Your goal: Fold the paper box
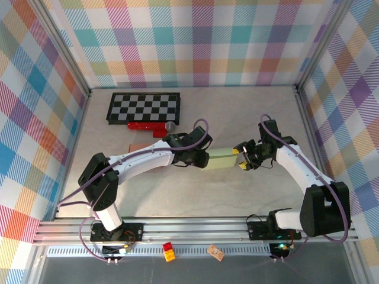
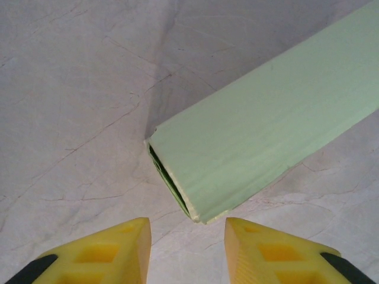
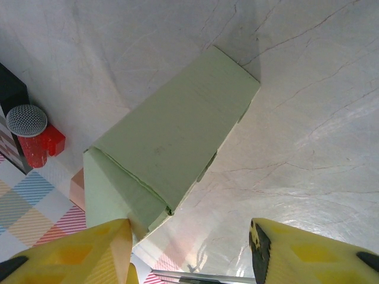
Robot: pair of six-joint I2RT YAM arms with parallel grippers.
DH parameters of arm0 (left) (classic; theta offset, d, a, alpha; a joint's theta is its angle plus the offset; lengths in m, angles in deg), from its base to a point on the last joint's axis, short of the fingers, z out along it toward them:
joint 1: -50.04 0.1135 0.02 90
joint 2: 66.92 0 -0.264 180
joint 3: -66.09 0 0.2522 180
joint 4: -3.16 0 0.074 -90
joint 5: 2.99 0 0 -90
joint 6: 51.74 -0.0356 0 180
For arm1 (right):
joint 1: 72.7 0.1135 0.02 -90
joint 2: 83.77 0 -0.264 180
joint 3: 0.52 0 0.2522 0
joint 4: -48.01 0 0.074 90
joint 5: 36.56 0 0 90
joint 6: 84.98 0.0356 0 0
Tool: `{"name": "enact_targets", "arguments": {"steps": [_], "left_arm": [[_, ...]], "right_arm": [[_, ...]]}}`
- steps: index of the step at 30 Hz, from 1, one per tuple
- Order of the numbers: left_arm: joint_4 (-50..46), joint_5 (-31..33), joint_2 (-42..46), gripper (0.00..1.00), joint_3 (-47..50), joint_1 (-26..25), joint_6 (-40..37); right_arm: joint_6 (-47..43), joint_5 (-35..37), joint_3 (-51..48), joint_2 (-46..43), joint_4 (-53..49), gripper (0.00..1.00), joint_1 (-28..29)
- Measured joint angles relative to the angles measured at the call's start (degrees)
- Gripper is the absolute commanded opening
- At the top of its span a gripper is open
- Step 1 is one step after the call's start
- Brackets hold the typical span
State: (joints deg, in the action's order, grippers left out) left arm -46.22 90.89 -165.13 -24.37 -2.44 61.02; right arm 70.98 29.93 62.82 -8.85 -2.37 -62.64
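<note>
**Green box lies between two open pairs of fingers**

Paper box [image 1: 222, 158] lies mid-bench [image 1: 177, 198], lengthwise between the arms. Left fingers [image 2: 112, 251] are parted and empty, tips just short of the box's open end. Right fingers [image 3: 308, 254] are spread wider and hold nothing; one tip is right beside the folded end, contact unclear. Chessboard [image 1: 144, 107] sits well behind.

No text, label or number can be read anywhere.
</note>
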Motion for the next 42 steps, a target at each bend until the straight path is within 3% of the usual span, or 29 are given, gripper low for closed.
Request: {"name": "enact_targets", "arguments": {"steps": [6,12,19,42], "left_arm": [[-0.17,-2.78,1.99,0.5,-0.04,0.33,2.95],[4.13,-10.95,4.22,0.51,-0.04,4.37,9.27],[5.68,-16.74,1.38,0.45,-0.33,9.14,15.02],[7.58,-20.59,-0.74,0.26,3.58,9.51,16.87]], "right_arm": [[-0.48,0.0,0.0,0.04,0.0,0.55,0.0],[-0.83,0.0,0.0,0.52,0.0,0.54,0.0],[-1.27,0.0,0.0,1.29,-0.04,0.54,0.0],[-2.38,-0.66,0.13,2.25,-0.02,0.52,0.0]]}}
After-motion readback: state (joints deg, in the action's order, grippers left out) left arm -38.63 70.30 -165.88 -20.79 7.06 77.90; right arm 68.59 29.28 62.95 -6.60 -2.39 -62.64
